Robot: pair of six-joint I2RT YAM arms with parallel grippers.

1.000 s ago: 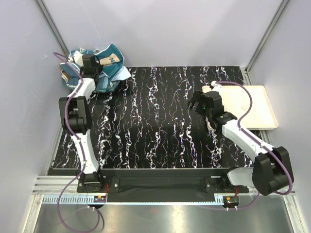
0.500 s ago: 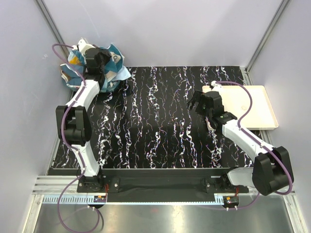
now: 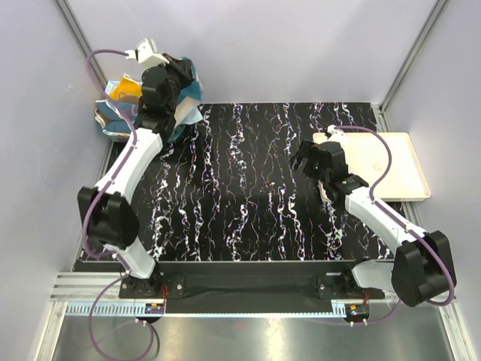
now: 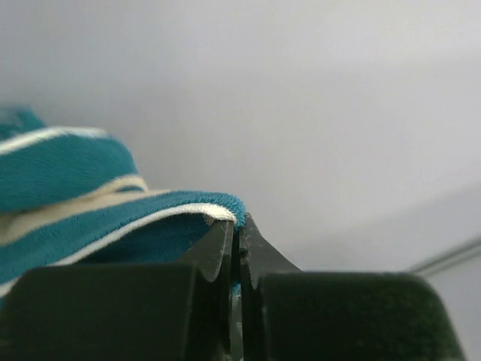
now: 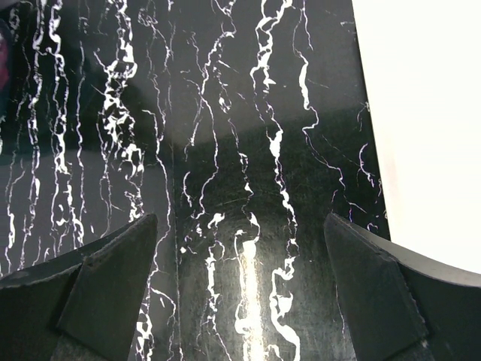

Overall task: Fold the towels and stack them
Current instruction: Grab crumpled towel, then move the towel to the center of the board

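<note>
A heap of towels point(image 3: 120, 113) lies at the far left corner of the black marbled mat, with an orange-yellow cloth point(image 3: 124, 90) showing in it. My left gripper point(image 3: 180, 75) is raised above the heap and shut on the edge of the teal towel with a beige stripe point(image 4: 90, 218), which hangs from its jaws point(image 3: 186, 101). My right gripper point(image 3: 303, 159) is open and empty, hovering over the mat point(image 5: 248, 248) just left of the tray.
A cream tray point(image 3: 391, 162) sits at the right edge of the mat; its rim shows in the right wrist view point(image 5: 428, 113). Grey enclosure walls stand close behind the heap and on both sides. The mat's middle point(image 3: 240, 188) is bare.
My left gripper has risen and swung rightward from the heap, lifting the teal towel with it. The right arm has barely moved.
</note>
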